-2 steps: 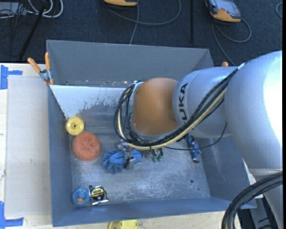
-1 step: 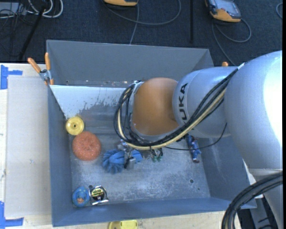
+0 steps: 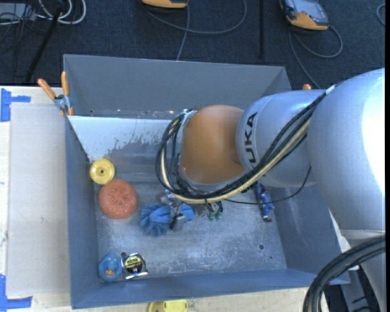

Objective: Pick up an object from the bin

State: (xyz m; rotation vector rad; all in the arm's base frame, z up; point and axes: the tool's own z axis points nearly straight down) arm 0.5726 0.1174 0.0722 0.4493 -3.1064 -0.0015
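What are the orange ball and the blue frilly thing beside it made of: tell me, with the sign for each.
Orange ball: looks like a coarse, matte scrubber or sponge, given its rough speckled surface. Blue frilly thing: probably soft plastic or rubber strands, matte; its floppy fringes suggest so.

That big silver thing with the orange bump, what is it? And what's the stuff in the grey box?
That is a robot arm; the orange bump is a cover on its wrist. The camera looks down into a grey metal bin, and the arm reaches in from the right to pick one thing up. Its end hangs over a crumpled blue thing in the middle. Left of that lie an orange ball and a yellow disc. In the near left corner sit a blue round thing and a tape measure. I can't tell whether it holds anything.
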